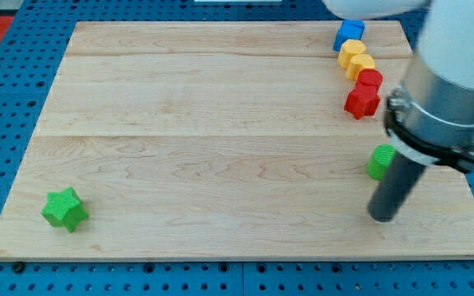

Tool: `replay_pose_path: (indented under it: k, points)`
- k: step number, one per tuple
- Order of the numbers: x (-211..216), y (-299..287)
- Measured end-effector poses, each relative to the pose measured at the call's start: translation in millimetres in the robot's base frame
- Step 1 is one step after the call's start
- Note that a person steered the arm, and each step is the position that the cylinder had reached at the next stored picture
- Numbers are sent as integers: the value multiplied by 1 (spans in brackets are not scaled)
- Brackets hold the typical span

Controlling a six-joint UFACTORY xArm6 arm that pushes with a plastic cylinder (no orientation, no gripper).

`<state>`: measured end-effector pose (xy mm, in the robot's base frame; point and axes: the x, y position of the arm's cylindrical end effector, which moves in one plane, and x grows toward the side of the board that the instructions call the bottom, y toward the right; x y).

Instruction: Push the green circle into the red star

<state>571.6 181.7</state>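
The green circle [378, 162] sits near the board's right edge, partly hidden behind the rod. The red star [361, 100] lies above it, toward the view's top right. My tip [382, 217] rests on the board just below the green circle, slightly toward the view's bottom. The rod rises up and to the right into the arm's grey body.
Near the top right corner lies a chain of blocks: a blue block [349, 33], a yellow block [352, 53], another yellow block [361, 66] and a red block [370, 79], ending at the red star. A green star [64, 209] lies at the bottom left. The wooden board [220, 148] sits on blue pegboard.
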Motion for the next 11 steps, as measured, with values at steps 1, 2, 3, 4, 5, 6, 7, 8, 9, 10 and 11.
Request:
replay_pose_path:
  k: [1, 2, 3, 4, 5, 6, 7, 8, 9, 10, 11]
  points:
    - [-15, 21]
    - [-47, 21]
    - [-57, 13]
    - [-57, 5]
    - [-57, 2]
    - [-57, 1]
    - [-72, -10]
    - [-110, -30]
    - [-116, -33]
    - [-95, -38]
    - [-88, -110]
